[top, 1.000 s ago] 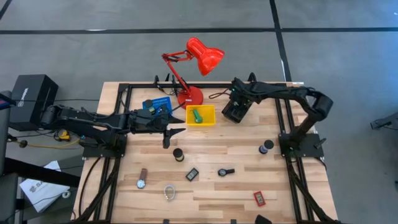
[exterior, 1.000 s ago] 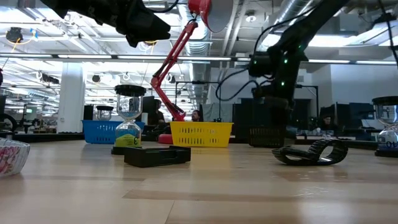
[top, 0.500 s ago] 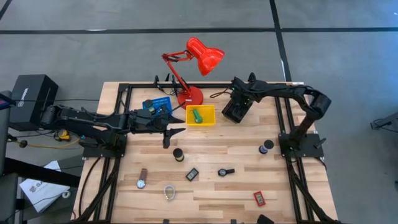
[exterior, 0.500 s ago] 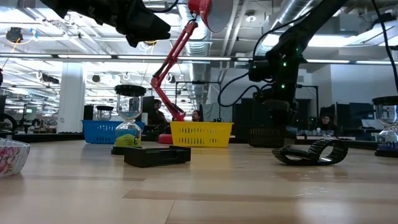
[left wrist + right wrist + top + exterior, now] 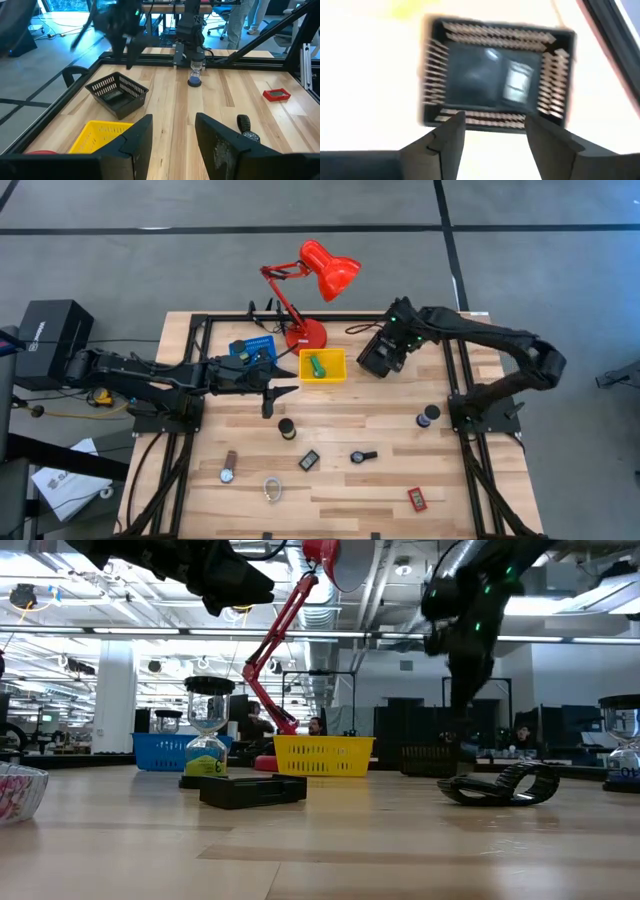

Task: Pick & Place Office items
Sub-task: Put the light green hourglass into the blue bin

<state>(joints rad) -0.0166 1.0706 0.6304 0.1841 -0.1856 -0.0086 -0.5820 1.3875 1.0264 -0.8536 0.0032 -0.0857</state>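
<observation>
My right gripper (image 5: 492, 117) hangs open above the black tray (image 5: 495, 75), fingers pointing down, nothing between them. A small pale rectangular item (image 5: 516, 82) lies on the tray's floor. My left gripper (image 5: 172, 135) waits open and level over the table's left half (image 5: 272, 388). A green piece (image 5: 316, 365) lies in the yellow tray (image 5: 335, 376). Loose on the near half of the table lie an hourglass (image 5: 287, 428), a black gadget (image 5: 309, 460), a wristwatch (image 5: 229, 468), a clear ring (image 5: 272, 490), a second watch-like piece (image 5: 362, 456) and a red rectangle (image 5: 417, 499).
The red desk lamp (image 5: 320, 275) stands at the far edge to the right of the blue tray (image 5: 250, 347). A second hourglass (image 5: 428, 417) stands beside the right arm's base. A black rail frame (image 5: 200, 330) borders the table. Bare wood lies between the trays and the loose items.
My right gripper has risen from low over the black tray to well above it, drawing slightly toward the table's right edge, most of this in the last half second. The tray has kept its place.
</observation>
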